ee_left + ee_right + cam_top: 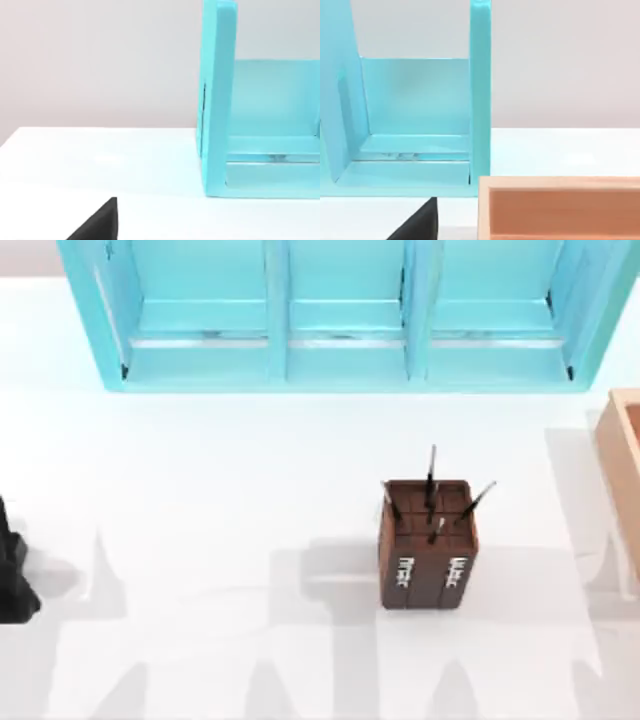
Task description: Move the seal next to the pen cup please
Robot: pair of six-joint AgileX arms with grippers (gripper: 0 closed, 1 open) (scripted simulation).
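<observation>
Pen cup (427, 545) upright mid-table, left claw (14, 575) at left edge

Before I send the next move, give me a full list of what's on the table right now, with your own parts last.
pen cup: one, brown, with white lettering on its front and thin dark pens sticking up, right of the table's middle.
shelf unit: one, light blue, three open compartments, along the table's far edge.
wooden box: one, tan, open-topped, at the table's right edge; in the right wrist view it sits in front of the shelf's end.
table: one, white, under everything.
left claw: one, black, parked at the table's left edge.
right claw: one, a black corner of it in its own wrist view, facing the shelf and box.
</observation>
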